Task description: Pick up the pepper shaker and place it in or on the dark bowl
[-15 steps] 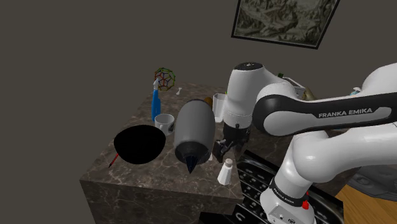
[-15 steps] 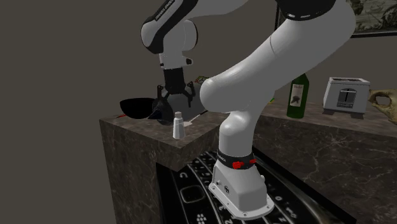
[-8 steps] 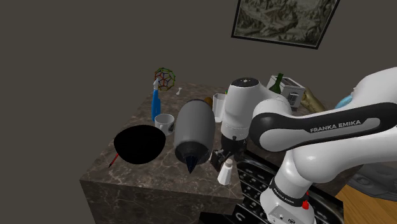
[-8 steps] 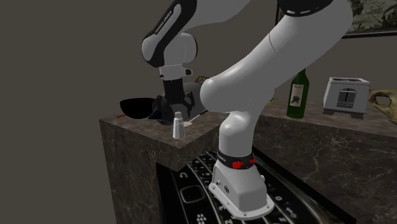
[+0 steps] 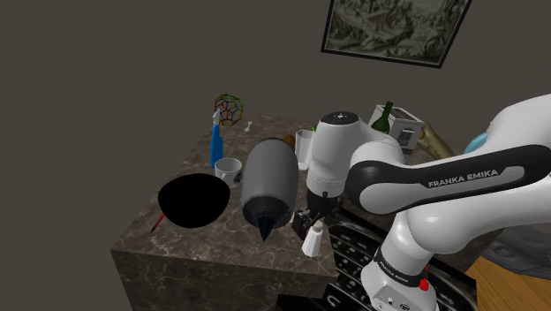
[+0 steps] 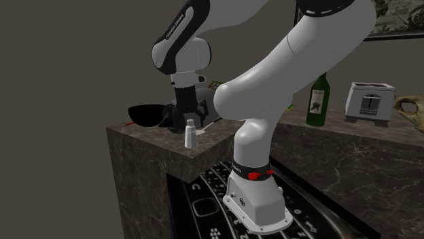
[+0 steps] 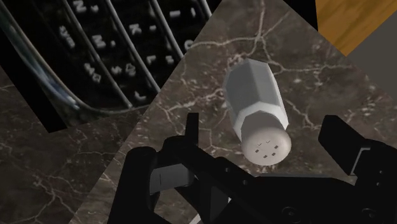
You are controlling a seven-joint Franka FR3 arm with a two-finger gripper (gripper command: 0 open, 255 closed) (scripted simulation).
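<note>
Home kitchen, by the look of it: a dark veined stone counter (image 5: pixel 221 243) in two runs, a black panel (image 6: pixel 204 200) bearing white symbols set between them, and a patch of wood-grain surface (image 7: pixel 356 22) past the counter's edge. The counter clutter is domestic: a white toaster (image 6: pixel 370 102), a green bottle (image 6: pixel 317 102) with a paper label, a white mug (image 5: pixel 228 169), a blue spray bottle (image 5: pixel 215 148), a pepper shaker (image 5: pixel 313 239) and a dark bowl (image 5: pixel 194 201). The plain grey-brown wall behind carries a framed picture (image 5: pixel 393 28).
</note>
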